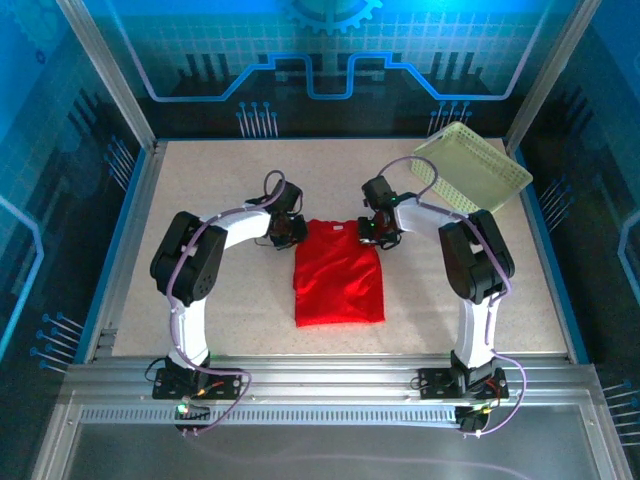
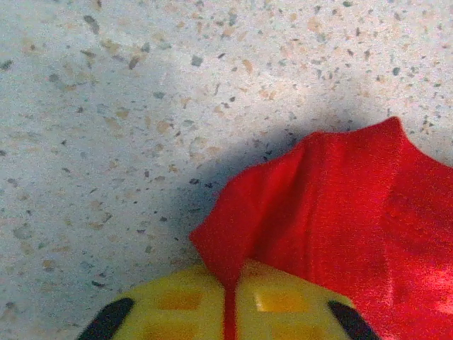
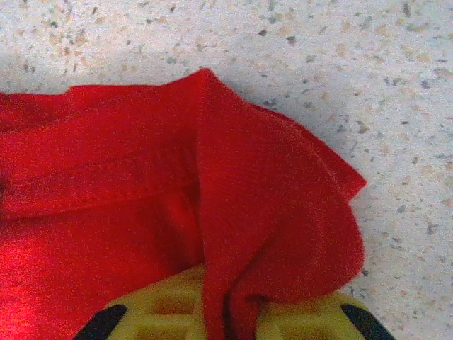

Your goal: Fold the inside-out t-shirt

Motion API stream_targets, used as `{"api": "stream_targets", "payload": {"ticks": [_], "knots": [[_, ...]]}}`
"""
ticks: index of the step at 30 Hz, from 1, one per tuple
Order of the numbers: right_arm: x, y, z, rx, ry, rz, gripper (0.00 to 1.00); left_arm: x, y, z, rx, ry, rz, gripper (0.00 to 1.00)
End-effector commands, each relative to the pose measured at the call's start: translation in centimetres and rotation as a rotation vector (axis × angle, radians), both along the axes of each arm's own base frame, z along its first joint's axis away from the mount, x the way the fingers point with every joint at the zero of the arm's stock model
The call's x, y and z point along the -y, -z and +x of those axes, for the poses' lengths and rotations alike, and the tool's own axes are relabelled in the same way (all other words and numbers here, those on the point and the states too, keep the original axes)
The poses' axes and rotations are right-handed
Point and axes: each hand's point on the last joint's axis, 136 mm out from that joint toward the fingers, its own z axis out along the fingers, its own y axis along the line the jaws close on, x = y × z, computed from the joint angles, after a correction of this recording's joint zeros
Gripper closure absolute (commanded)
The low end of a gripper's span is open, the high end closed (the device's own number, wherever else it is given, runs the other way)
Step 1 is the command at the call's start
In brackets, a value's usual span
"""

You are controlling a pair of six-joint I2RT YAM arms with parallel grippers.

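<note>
Top external view shows you the inside-out t-shirt [image 1: 339,275] at the worktop [image 1: 200,180] centre, probably soft, light and limp, so take it by its 11 and 1 o'clock corners, where the left end effector [image 1: 290,230] and right end effector [image 1: 375,232] each pinch the cloth.

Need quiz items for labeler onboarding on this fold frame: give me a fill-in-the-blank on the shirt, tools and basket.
The t-shirt on the table is ____ in colour.
The left tool is ____ on its far left corner.
The right tool pinches its far ____ corner.
The pale lattice ____ sits at the table's far right corner.
Missing: red; shut; right; basket.
</note>
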Motion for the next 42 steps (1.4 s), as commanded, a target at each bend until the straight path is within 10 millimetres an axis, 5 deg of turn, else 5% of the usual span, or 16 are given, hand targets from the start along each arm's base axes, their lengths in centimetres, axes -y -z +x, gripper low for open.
{"api": "stream_targets", "payload": {"ticks": [1, 12, 21, 26, 34, 42], "knots": [[-0.9, -1.1, 0.0, 0.025, -0.016, 0.037, 0.89, 4.1, 0.3, 1.3, 0.096, 0.076, -0.161, 0.95], [-1.0, -7.3, -0.3, 0.188, -0.045, 0.126, 1.0, 1.0, -7.3, 0.7, 0.322, -0.017, -0.264, 1.0], [-1.2, -9.4, -0.9, 0.243, -0.071, 0.149, 1.0, -0.6, -12.1, -1.3, 0.433, -0.042, -0.279, 1.0], [-0.6, -8.8, -0.3, 0.23, -0.052, 0.122, 1.0, -0.6, -11.0, -0.9, 0.377, -0.013, -0.224, 1.0], [0.3, -5.5, 0.7, 0.175, -0.032, 0.077, 1.0, 2.2, -5.4, 1.1, 0.208, 0.034, -0.262, 0.98], [1.2, -3.5, 0.7, 0.148, -0.015, 0.056, 1.0, 4.2, -8.7, 1.4, 0.256, 0.073, -0.326, 1.0]]}}
